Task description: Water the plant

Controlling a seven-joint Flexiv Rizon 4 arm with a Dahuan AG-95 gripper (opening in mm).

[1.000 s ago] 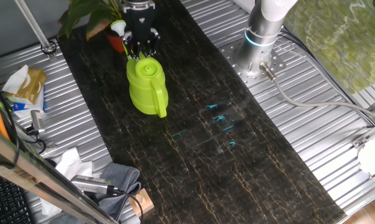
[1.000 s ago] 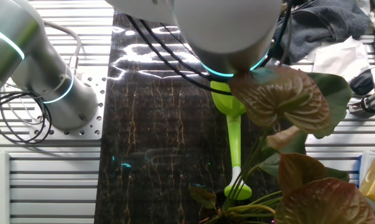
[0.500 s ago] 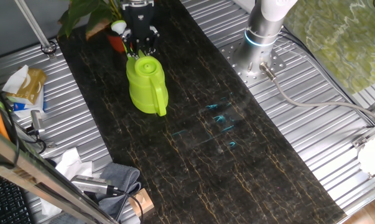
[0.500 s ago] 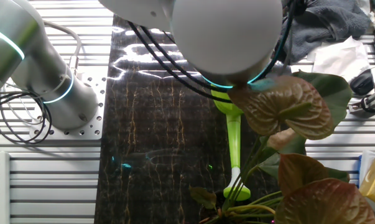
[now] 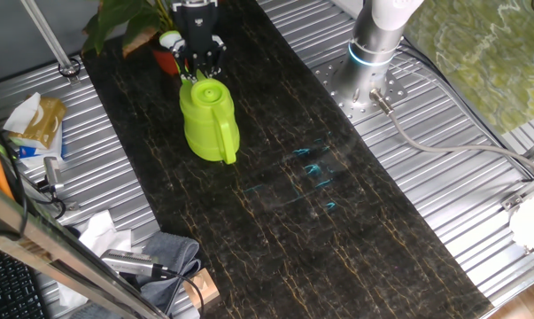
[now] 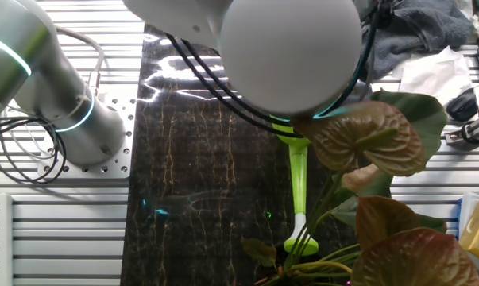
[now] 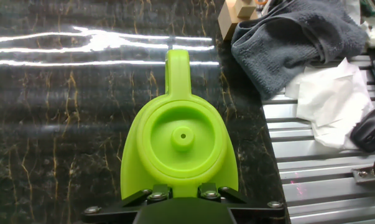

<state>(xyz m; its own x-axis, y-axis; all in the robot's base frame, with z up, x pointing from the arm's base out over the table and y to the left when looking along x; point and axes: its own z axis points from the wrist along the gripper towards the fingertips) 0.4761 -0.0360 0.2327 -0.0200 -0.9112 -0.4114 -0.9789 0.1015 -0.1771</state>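
A lime-green watering can (image 5: 209, 124) is held above the black marble table (image 5: 337, 221). Its handle points away from the plant (image 5: 125, 22), whose broad green and brownish leaves (image 6: 374, 143) rise from a small orange-red pot (image 5: 166, 60). The long spout (image 6: 299, 183) reaches to the stems, with its rose (image 6: 297, 238) beside them. My gripper (image 5: 200, 69) sits over the spout end of the can. In the hand view its fingers (image 7: 156, 194) straddle the spout's base on the can (image 7: 181, 137), and the gripper (image 7: 181, 188) appears shut on it. The fingertips are hidden.
The arm's base (image 5: 373, 53) is bolted to the ribbed metal at the right. A grey cloth (image 7: 293, 37), white tissue (image 7: 330, 99), a wooden block (image 7: 237, 15) and a mouse (image 7: 367, 130) lie off the table's handle-side edge. A yellow packet (image 5: 36, 120) lies left.
The gripper and the can have shifted slightly together. The spout's rose has edged a little along with them.
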